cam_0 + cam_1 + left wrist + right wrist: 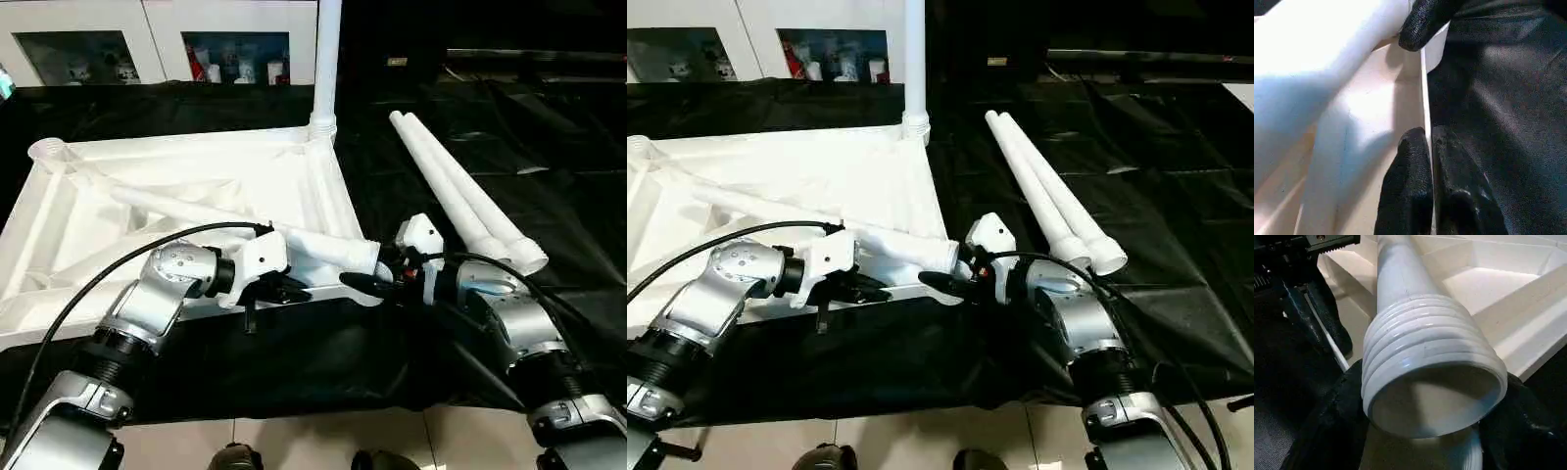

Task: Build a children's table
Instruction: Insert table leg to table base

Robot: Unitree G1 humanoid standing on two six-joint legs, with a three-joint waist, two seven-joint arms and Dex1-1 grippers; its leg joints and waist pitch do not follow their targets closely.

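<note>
The white table top (pixel 196 162) lies upside down on a black cloth, ribs facing up. One leg (pixel 326 59) stands upright in its far right corner socket. A second leg (pixel 196 208) lies slanted across the underside, its threaded end (pixel 1425 357) sticking out over the near right corner. My right gripper (pixel 364 279) has its black fingers (pixel 1327 431) pressed against both sides of that threaded end. My left gripper (pixel 1427 142) is shut on the thin near rim (pixel 1425 98) of the table top, just left of the leg's end.
Two more white legs (pixel 460 191) lie side by side on the black cloth (pixel 549 147) to the right of the table top. White cabinets with glass fronts (pixel 147 39) stand at the back. Tiled floor shows beyond the cloth's near edge.
</note>
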